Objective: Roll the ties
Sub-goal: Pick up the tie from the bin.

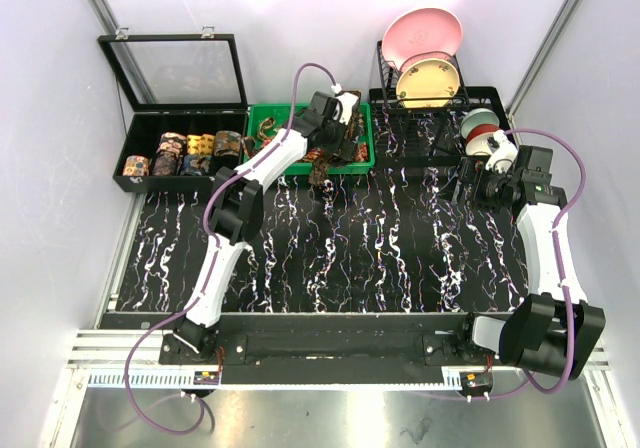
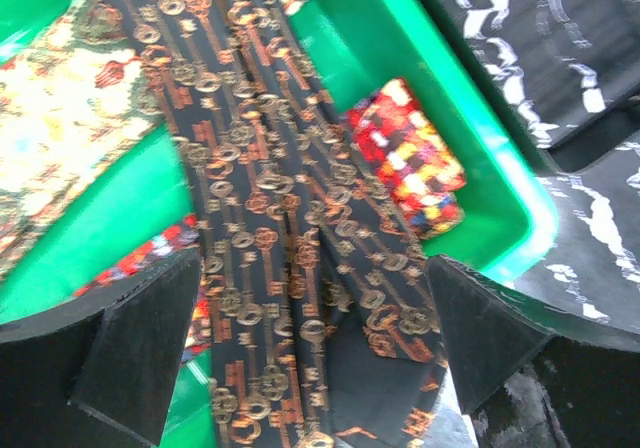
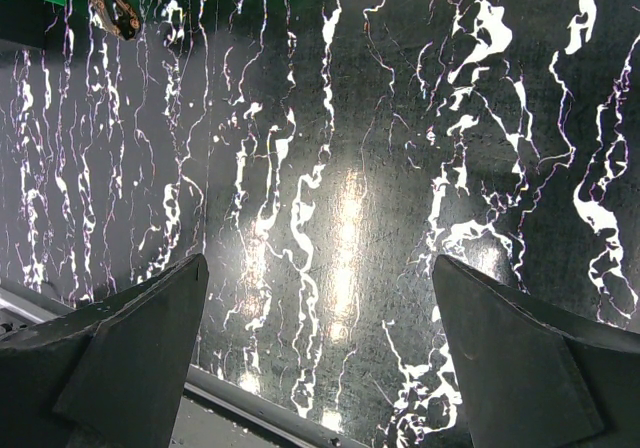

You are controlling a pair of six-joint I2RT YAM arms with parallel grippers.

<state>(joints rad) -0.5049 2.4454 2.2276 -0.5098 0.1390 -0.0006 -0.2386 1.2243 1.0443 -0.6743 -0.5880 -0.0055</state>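
Note:
Several loose ties [image 1: 330, 156] lie in a green tray [image 1: 262, 118] at the back of the mat. One end hangs over the tray's front edge [image 3: 110, 3]. My left gripper [image 1: 343, 133] hovers over the tray's right part, open. In the left wrist view a dark tie with gold and orange keys [image 2: 270, 238] runs between the spread fingers of my left gripper [image 2: 310, 358], beside a red chequered tie [image 2: 410, 163] and a cream and gold tie [image 2: 60, 118]. My right gripper [image 1: 470, 183] is open and empty above the marbled mat [image 3: 330, 168], its fingers [image 3: 130, 348] wide apart.
A black box [image 1: 130, 153] with an open glass lid at the back left holds several rolled ties [image 1: 190, 153]. A dish rack [image 1: 440, 103] with a pink plate [image 1: 425, 30], a yellow plate [image 1: 430, 80] and bowls [image 1: 485, 133] stands at the back right.

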